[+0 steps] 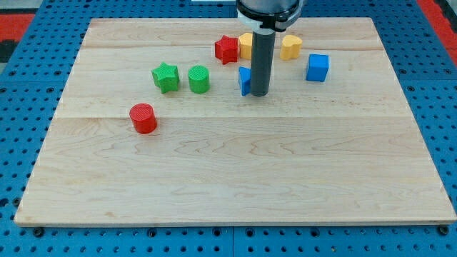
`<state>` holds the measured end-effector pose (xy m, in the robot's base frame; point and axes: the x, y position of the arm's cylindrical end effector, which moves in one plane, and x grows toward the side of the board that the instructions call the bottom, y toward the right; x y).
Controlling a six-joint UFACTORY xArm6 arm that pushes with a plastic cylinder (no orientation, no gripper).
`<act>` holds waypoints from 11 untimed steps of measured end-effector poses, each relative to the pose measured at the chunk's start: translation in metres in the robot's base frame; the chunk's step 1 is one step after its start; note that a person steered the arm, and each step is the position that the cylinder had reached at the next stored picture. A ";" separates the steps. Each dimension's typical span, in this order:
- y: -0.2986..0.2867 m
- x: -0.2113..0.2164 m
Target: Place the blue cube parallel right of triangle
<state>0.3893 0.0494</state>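
Note:
The blue cube (318,68) sits near the view's top right on the wooden board (235,185). A second blue block (244,80), likely the triangle, is mostly hidden behind my rod. My tip (259,94) rests on the board just right of that block, well left of the blue cube and not touching the cube.
A red star (226,49), a yellow block (245,44) and a yellow heart (290,47) lie above the tip. A green star (166,77) and green cylinder (198,79) sit to the left. A red cylinder (143,118) lies lower left.

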 end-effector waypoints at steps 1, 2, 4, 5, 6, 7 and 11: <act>-0.001 -0.002; -0.009 -0.002; 0.141 0.001; 0.206 -0.001; 0.239 -0.002; 0.256 -0.002; 0.270 -0.063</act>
<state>0.3265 0.3190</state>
